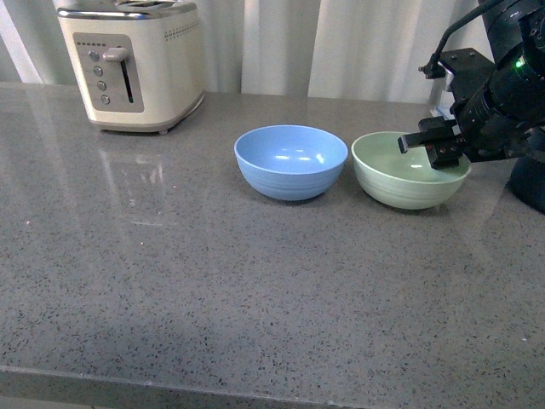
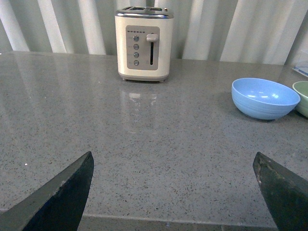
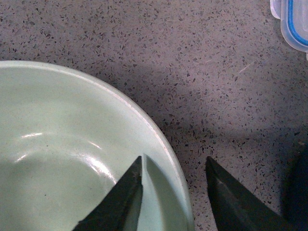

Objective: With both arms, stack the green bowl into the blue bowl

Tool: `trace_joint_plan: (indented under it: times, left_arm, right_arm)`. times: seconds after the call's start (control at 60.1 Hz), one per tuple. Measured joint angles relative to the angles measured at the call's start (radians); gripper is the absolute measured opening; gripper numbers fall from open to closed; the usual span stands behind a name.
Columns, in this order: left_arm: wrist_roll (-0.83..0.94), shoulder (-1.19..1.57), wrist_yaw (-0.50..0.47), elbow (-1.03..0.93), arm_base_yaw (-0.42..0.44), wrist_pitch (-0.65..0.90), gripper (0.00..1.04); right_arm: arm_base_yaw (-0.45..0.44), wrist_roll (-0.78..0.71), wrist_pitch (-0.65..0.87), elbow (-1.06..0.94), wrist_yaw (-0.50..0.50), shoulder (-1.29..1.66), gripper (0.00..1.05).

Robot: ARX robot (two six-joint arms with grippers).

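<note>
The pale green bowl (image 1: 407, 170) stands on the grey counter just right of the light blue bowl (image 1: 291, 160); a narrow gap separates them. My right gripper (image 1: 433, 146) is open over the green bowl's right rim. In the right wrist view the green bowl (image 3: 62, 159) fills the lower left of the frame, and the right gripper (image 3: 174, 166) straddles its rim, one finger inside the bowl and one outside. My left gripper (image 2: 173, 161) is open low over bare counter, far from the blue bowl (image 2: 264, 97). A sliver of the green bowl (image 2: 302, 96) shows at that view's edge.
A cream toaster (image 1: 134, 61) stands at the back left of the speckled counter (image 1: 170, 281). A clear container with a blue-edged lid (image 3: 294, 24) lies beyond the green bowl. A dark object (image 1: 530, 181) sits at the far right. The counter's front edge runs close below my left gripper.
</note>
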Motion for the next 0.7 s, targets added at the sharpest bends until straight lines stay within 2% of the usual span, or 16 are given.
trace_joint_plan:
  times: [0.116, 0.266, 0.699]
  left_arm:
    - [0.000, 0.000, 0.000, 0.000, 0.000, 0.000, 0.98]
    - [0.000, 0.000, 0.000, 0.000, 0.000, 0.000, 0.98]
    - [0.000, 0.000, 0.000, 0.000, 0.000, 0.000, 0.98]
  right_arm:
    - [0.000, 0.001, -0.001, 0.000, 0.000, 0.001, 0.19]
    - [0.000, 0.022, 0.006, 0.010, -0.017, -0.003, 0.03]
    - [0.000, -0.042, 0.075, -0.106, -0.008, -0.186, 0.01]
